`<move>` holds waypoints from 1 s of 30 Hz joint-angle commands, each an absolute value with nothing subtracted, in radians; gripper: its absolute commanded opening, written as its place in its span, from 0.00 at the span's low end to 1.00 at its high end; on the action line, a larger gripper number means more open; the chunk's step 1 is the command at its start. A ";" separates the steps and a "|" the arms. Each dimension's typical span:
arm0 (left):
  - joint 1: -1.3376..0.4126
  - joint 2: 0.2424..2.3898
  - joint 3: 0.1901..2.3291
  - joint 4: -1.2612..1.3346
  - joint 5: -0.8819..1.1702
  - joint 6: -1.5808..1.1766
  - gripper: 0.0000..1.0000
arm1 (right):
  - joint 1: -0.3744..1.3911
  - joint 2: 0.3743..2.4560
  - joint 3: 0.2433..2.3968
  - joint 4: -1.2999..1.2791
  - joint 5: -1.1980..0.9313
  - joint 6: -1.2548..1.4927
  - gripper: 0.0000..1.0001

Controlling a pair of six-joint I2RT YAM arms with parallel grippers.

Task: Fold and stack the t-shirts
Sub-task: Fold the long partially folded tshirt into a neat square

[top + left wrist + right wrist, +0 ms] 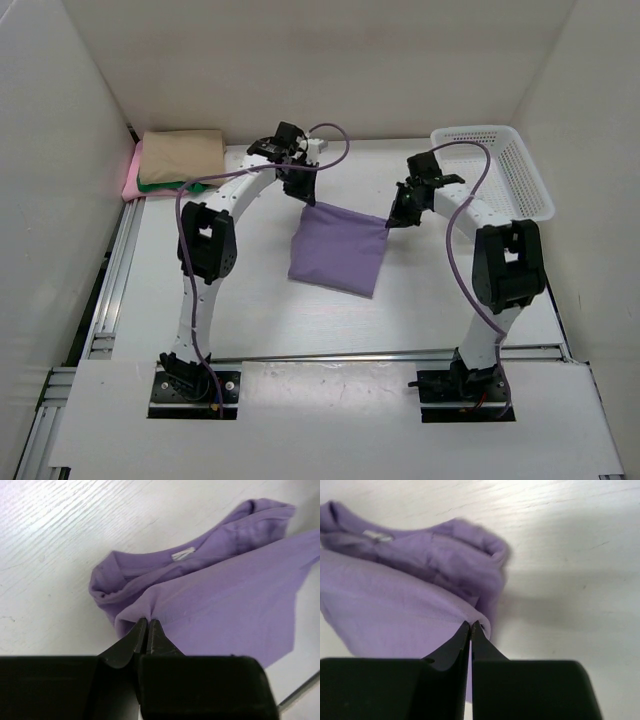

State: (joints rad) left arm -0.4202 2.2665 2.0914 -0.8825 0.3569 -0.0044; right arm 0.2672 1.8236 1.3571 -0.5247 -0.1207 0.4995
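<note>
**Q:** Status of the task?

**A:** On the table point(330, 320), the basket point(530, 190) stands at the far right, well apart from the work. A stack sits in the far left corner: the tan shirt point(180, 155) on top, the green shirt point(160, 185) under it, and the pink shirt point(131, 180) at the bottom. Those three look finished. The purple shirt point(335, 250) is at the middle of the table, between the arms and partly folded. The left jaws are clamped on its far left corner and the right jaws on its far right corner. What appears to remain is to complete this fold and place the purple shirt on the stack.

**Q:** What does each view add?

**A:** The top view alone shows the stack, the basket and the outline of the purple shirt, which reads there as a plain rectangle. The wrist views show more. The gripped layer is raised, and the collar end lies bunched on the table beneath it. Both wrist views confirm that the jaws are pinched together on a cloth edge. Only the wrist views resolve the white neck label point(182, 554).
</note>
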 commanded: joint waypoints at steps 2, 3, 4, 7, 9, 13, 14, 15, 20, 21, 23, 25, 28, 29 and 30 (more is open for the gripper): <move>-0.416 2.279 2.132 -0.867 0.270 0.000 0.10 | 0.233 1.893 1.462 -0.540 -0.084 0.520 0.00; -0.407 2.292 2.132 -0.856 0.256 0.000 0.10 | 0.233 1.908 1.476 -0.540 -0.084 0.520 0.00; -0.407 2.304 2.141 -0.847 0.247 0.000 0.10 | 0.233 1.936 1.489 -0.549 -0.097 0.508 0.00; -0.407 2.327 2.151 -0.847 0.204 0.000 0.15 | 0.224 1.983 1.538 -0.561 -0.110 0.486 0.02; -0.407 2.339 2.151 -0.847 0.170 0.000 0.18 | 0.224 2.002 1.578 -0.571 -0.110 0.477 0.28; -0.397 2.339 2.170 -0.838 0.137 0.000 0.53 | 0.224 2.016 1.626 -0.613 -0.074 0.454 0.46; -0.397 2.339 2.171 -0.838 0.105 0.000 0.58 | 0.224 2.000 1.626 -0.623 -0.074 0.442 0.46; -0.397 2.324 2.180 -0.838 0.080 0.000 0.66 | 0.224 1.987 1.626 -0.623 -0.061 0.442 0.46; -0.397 2.212 2.139 -0.815 -0.072 0.000 0.68 | 0.251 1.814 1.482 -0.600 0.003 0.452 0.39; -0.397 2.160 2.114 -0.787 -0.063 0.000 0.68 | 0.268 1.792 1.453 -0.589 -0.006 0.453 0.30; -0.426 2.126 2.042 -0.787 0.006 0.000 0.65 | 0.291 1.749 1.376 -0.549 -0.046 0.488 0.20; -0.455 2.115 1.990 -0.787 0.049 0.000 0.59 | 0.301 1.749 1.341 -0.519 -0.148 0.517 0.05; -0.466 2.129 1.950 -0.787 0.112 0.000 0.39 | 0.310 1.799 1.316 -0.471 -0.231 0.575 0.01; -0.466 2.144 1.950 -0.798 0.112 0.000 0.33 | 0.310 1.815 1.316 -0.471 -0.242 0.586 0.01; -0.466 2.155 1.950 -0.814 0.136 0.000 0.30 | 0.310 1.828 1.334 -0.492 -0.242 0.586 0.01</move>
State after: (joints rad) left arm -0.4526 2.1750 1.9743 -0.7998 0.0589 -0.0021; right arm 0.3122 1.7809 1.3376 -0.5152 -0.1692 0.5423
